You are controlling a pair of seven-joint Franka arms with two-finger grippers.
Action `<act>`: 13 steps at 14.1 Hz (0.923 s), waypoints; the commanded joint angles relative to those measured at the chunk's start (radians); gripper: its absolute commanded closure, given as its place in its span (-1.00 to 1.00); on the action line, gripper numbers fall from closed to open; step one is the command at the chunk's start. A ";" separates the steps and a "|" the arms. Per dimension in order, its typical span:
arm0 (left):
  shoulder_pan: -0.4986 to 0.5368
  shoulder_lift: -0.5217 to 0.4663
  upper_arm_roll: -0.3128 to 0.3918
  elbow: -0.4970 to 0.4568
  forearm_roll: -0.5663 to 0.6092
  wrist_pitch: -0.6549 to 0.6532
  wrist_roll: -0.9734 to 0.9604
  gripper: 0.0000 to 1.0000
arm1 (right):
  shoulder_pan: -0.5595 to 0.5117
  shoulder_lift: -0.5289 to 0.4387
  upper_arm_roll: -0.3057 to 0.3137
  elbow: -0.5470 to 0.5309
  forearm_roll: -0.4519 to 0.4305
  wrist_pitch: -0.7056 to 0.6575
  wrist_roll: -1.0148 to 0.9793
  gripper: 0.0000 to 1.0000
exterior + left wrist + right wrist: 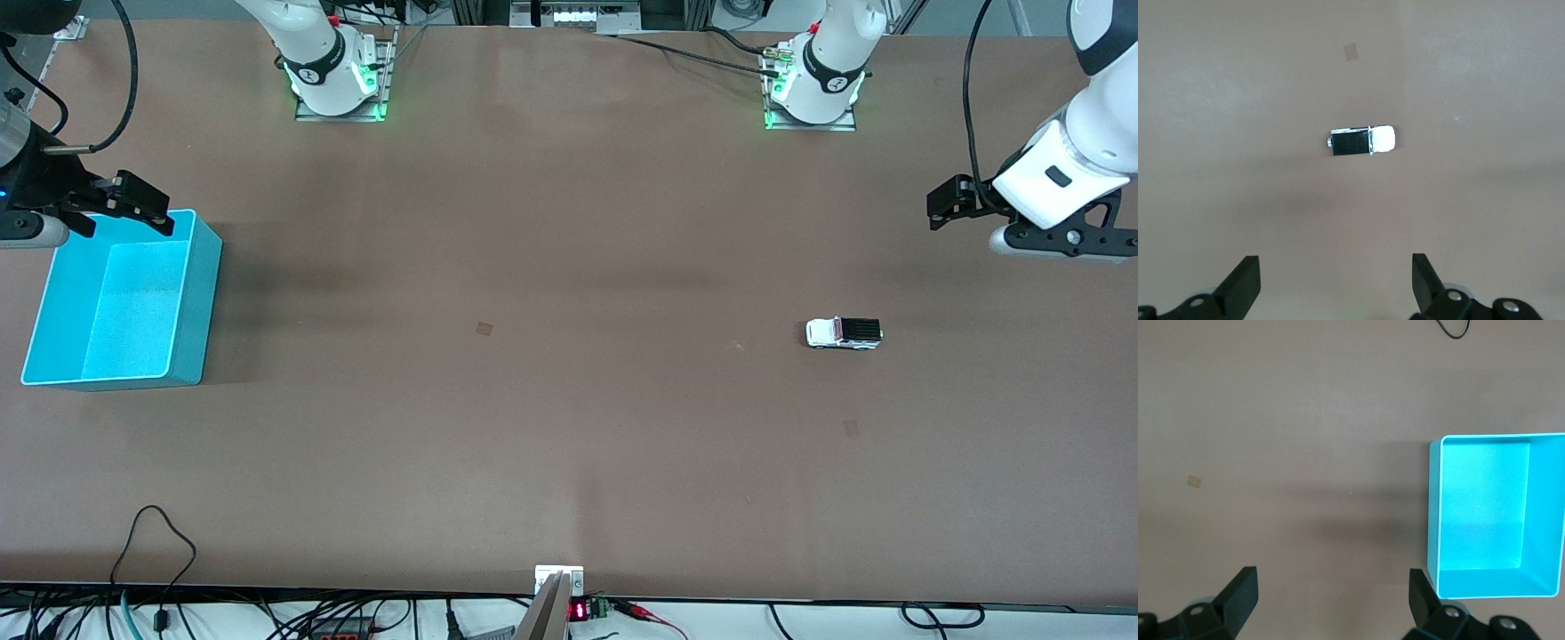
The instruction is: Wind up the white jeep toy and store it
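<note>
The white jeep toy [844, 333], white with a black ribbed rear section, stands on the brown table toward the left arm's end. It also shows in the left wrist view [1362, 141], apart from the fingers. My left gripper [947, 203] hangs open and empty above the table near that end; in its wrist view the gripper [1336, 280] has its jaws wide apart. The turquoise bin [200, 302] stands empty at the right arm's end, also seen in the right wrist view [1485, 507]. My right gripper [147, 206] is open and empty high above the table beside the bin, shown in its wrist view [1333, 593].
Small tape squares lie on the table [484, 328] and nearer the front camera than the jeep [851, 428]. Cables [160, 551] and a small electronics box [582, 609] sit along the table's front edge.
</note>
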 commanded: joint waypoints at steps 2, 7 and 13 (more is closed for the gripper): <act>0.005 0.023 0.008 0.031 -0.018 -0.039 0.130 -1.00 | 0.000 0.001 -0.001 0.016 0.012 -0.017 -0.013 -1.00; 0.006 0.026 0.006 0.031 -0.009 -0.131 0.350 -1.00 | 0.000 0.001 -0.002 0.016 0.014 -0.018 -0.010 -1.00; 0.014 0.084 0.005 -0.006 -0.015 -0.113 0.457 -1.00 | -0.001 0.001 -0.004 0.029 0.014 -0.020 -0.011 -1.00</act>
